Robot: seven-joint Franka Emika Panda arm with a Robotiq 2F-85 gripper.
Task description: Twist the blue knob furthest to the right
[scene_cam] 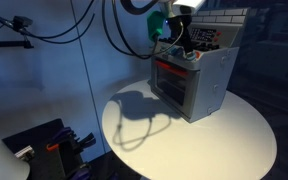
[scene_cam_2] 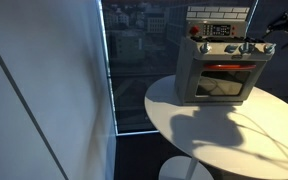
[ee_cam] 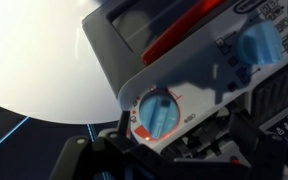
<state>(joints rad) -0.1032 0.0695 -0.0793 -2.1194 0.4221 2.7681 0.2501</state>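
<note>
A grey toy oven with a red door handle stands on a round white table; it also shows in an exterior view. A row of blue knobs runs along its front panel. My gripper hangs at the right end of that row, and it shows above the oven in an exterior view. In the wrist view a blue knob ringed with red marks lies close in front of my gripper, near one dark finger. The fingers stand apart, wider than the knob. Another blue knob sits further along the panel.
The oven has a raised back panel with stickers. A window with a pale frame stands behind the table. Black cables hang overhead, and dark equipment sits on the floor by the table.
</note>
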